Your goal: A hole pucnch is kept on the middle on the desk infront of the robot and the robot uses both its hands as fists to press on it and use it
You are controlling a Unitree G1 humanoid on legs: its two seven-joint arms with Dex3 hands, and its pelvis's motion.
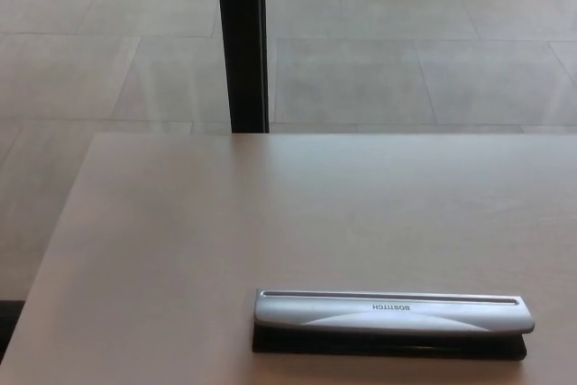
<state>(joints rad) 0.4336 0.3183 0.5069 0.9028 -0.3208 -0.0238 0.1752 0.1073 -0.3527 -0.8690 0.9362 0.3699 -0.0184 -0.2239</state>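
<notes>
On the near part of the desk (180,241), low and right of centre in our head view, lies the hole punch (389,322). Neither of our 2 hands shows in this view, so we cannot tell how far our fingers are spread or whether they hold or touch anything, and we cannot tell the pose of either arm. The punch is a long bar lying crosswise, its silver lever on top of a black base, with the word BOSTITCH printed upside down from where we look. Its lever sits level. Nothing touches it. Beyond the far edge of the pale wood desk stands a black post (242,42) on a tiled floor (406,42).
</notes>
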